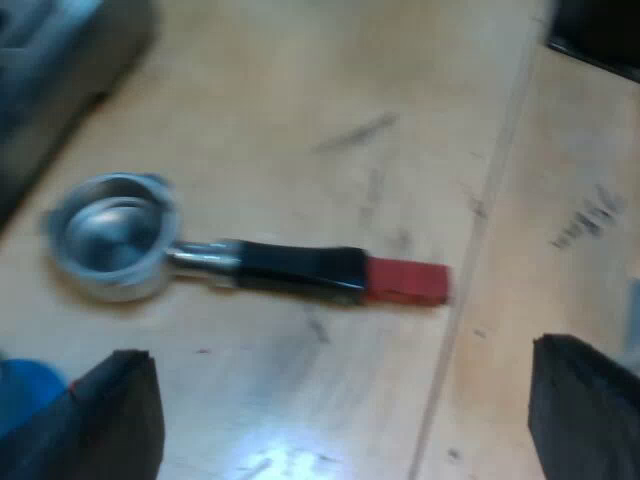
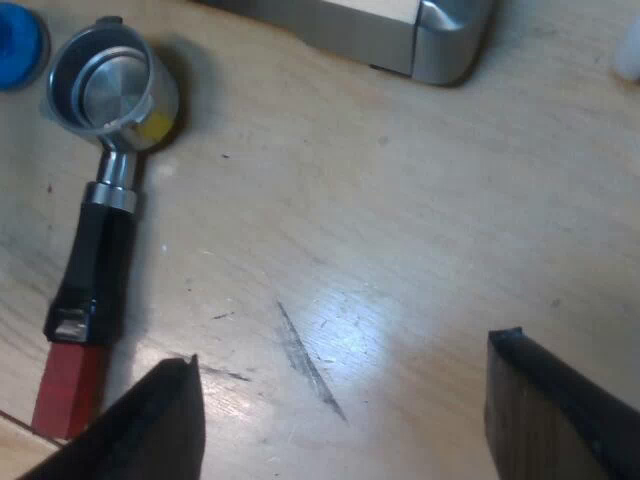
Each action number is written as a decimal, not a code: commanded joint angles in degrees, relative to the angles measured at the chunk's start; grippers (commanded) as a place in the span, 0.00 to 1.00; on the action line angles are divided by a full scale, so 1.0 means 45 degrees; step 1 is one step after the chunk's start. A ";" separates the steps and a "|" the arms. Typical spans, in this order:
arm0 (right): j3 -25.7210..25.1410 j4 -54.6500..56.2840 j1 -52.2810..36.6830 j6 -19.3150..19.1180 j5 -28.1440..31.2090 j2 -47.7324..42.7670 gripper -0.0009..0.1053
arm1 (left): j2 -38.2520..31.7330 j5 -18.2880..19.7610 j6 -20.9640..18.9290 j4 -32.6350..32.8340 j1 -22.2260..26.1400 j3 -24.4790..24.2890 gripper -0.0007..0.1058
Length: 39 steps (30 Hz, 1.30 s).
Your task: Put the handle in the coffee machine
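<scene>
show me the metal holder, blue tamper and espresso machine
metal holder [image 1: 300, 270], left wrist view, on its dark handle
blue tamper [image 2: 18, 45], right wrist view, on its top
espresso machine [image 2: 450, 35], right wrist view, on its metal corner

The scuffed wooden table bears the metal holder, a blue tamper and the espresso machine.

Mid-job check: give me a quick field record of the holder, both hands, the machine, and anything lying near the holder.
holder: loose, lying flat on the wooden table, cup opening up
locked into machine: no, not yet
left hand: open, empty, over the table near the holder's red end, not touching it
right hand: open, empty, over bare table beside the holder
machine: what looks like its metal corner, beyond the holder's cup
near holder: blue object beside the cup, probably the tamper
</scene>
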 commanded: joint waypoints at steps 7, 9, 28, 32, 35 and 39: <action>-0.0140 -0.0147 0.2557 0.1848 0.1119 0.1440 0.58 | -0.0010 -0.0102 0.0057 0.0090 -0.2953 -0.0089 0.72; -0.0140 -0.0147 0.2826 0.2353 0.1119 0.1855 0.58 | 0.0083 -0.0304 0.0057 0.0082 -0.3444 -0.0089 0.72; -0.0140 -0.0147 0.3142 0.4267 -0.0592 0.5538 0.01 | 0.1370 -0.0934 0.0255 0.0113 -0.4604 -0.0089 0.72; -0.0140 -0.0184 0.3199 0.4830 -0.0815 0.6179 0.01 | 0.1364 -0.1045 0.0255 0.0113 -0.4604 -0.0089 0.72; -0.0140 -0.0366 0.3509 0.4826 -0.0812 0.6716 0.01 | 0.1364 -0.1870 0.0255 0.0090 -0.4604 -0.0089 0.72; -0.0140 -0.1014 0.4246 0.5052 -0.0812 0.7607 0.01 | 0.1364 -0.2569 0.0255 0.0090 -0.4604 -0.0089 0.72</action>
